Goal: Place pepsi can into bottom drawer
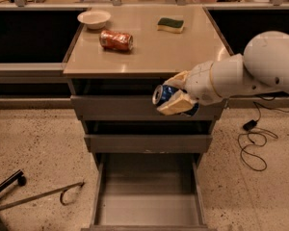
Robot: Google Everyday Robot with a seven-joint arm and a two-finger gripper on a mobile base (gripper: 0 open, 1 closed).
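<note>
Right now I am carrying the small dark blue metal pepsi can (167, 93) through the air, in the transport step between lifting and releasing. The pale two-finger hand (176, 94) is pinching the can from front and back. It is hanging right of centre in the frame, in front of the shallow grey top drawer (111, 107) and just below the front edge of the tan flat-topped desk (149, 57).

The can is lying close to level. Its long axis is running left to right, and its silver end is pointing toward the left of the frame, slightly raised.

The deep grey metal bottom drawer (147, 198) is standing pulled open at the bottom centre, well below the can and a little to its left. Next, I judge, the hand is needing to travel down and leftward, clear of the middle drawer (144, 143) front. Then it should be sinking between the drawer walls before the fingers spread. On its side the can may roll, so a low release is looking wise.
</note>
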